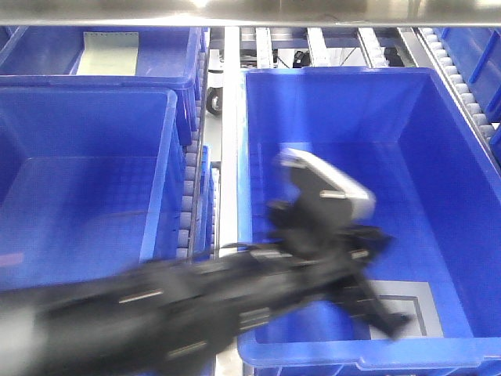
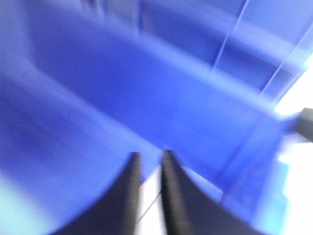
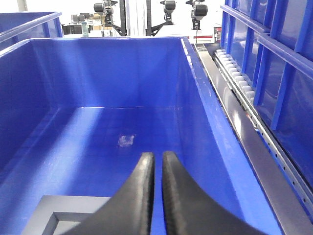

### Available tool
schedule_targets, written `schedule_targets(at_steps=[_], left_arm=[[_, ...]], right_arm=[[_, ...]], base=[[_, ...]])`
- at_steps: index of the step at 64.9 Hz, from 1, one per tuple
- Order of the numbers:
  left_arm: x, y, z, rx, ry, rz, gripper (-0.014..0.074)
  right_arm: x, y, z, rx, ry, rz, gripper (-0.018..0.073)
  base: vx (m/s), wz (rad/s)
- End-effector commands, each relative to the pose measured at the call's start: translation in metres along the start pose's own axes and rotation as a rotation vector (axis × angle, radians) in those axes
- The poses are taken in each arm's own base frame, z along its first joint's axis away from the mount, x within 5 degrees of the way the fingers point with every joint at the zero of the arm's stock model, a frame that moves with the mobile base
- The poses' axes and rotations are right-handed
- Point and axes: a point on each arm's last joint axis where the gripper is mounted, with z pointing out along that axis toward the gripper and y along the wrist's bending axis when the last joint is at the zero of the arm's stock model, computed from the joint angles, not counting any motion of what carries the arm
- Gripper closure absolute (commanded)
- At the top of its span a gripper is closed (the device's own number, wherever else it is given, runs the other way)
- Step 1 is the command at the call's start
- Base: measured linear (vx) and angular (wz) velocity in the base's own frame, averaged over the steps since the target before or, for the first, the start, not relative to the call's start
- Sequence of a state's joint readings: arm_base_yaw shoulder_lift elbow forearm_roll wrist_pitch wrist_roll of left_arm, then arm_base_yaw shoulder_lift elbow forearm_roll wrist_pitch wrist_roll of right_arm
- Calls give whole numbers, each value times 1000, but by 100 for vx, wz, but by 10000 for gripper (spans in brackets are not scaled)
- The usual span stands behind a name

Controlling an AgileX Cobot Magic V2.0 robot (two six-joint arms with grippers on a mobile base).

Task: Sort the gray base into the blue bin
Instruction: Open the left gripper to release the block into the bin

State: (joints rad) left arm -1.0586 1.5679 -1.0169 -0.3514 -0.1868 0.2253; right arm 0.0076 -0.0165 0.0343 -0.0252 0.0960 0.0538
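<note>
right gripper [image 3: 157, 156]: in its wrist view we see the two dark fingers [image 3: 144, 196] drawn almost together, with only a thin slit between them. nothing is gripped and the tips touch nothing. they are held level outside the blue bin [image 3: 107, 73], at its near side, pointing toward the far wall.

the gray base [image 3: 73, 203] lies flat on the bin floor, just left of and below the right fingers, with the outline of its square recess facing up. it is cut off by the bottom edge of the view. the fingers are clear of it. a small pale mark sits on the floor further ahead.

left gripper [image 2: 150, 156]: its wrist view is heavily smeared. the fingers [image 2: 129, 196] stand close together with a narrow bright gap, and we make out nothing held between them. only blurred blue walls lie beyond, and we cannot tell which crate they belong to.

front view: a blurred black arm [image 1: 156, 305] reaches from the lower left across the near left corner of the blue bin [image 1: 352, 102]. a gray-white housing [image 1: 329, 184] sits on its wrist. the left gripper [image 1: 387, 317] is high above the bin, over the edge of the gray base [image 1: 427, 301], which sits near the front wall.

surroundings: a second blue crate [image 1: 86, 180] stands to the left across a metal rail [image 1: 229, 117], and a third crate [image 1: 156, 47] behind it holds a pale sheet [image 1: 106, 53]. a roller track [image 1: 458, 70] runs along the bin's right side.
</note>
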Motion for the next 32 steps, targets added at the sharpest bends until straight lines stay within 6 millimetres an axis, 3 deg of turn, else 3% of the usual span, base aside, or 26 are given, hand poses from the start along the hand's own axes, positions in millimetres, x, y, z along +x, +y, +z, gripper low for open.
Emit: schedule_targets(at_steps=[1, 14, 32], left_arm=[[-33, 2, -58, -13, -207, 39, 604], [-21, 8, -144, 10, -250, 83, 603], [11, 24, -220, -11, -236, 59, 603]], right_arm=[[-9, 0, -1, 0, -93, -13, 564], [-9, 0, -1, 0, -93, -13, 564], [-9, 0, -1, 0, -93, -13, 564]], base=[[0, 0], [0, 0], [0, 0]])
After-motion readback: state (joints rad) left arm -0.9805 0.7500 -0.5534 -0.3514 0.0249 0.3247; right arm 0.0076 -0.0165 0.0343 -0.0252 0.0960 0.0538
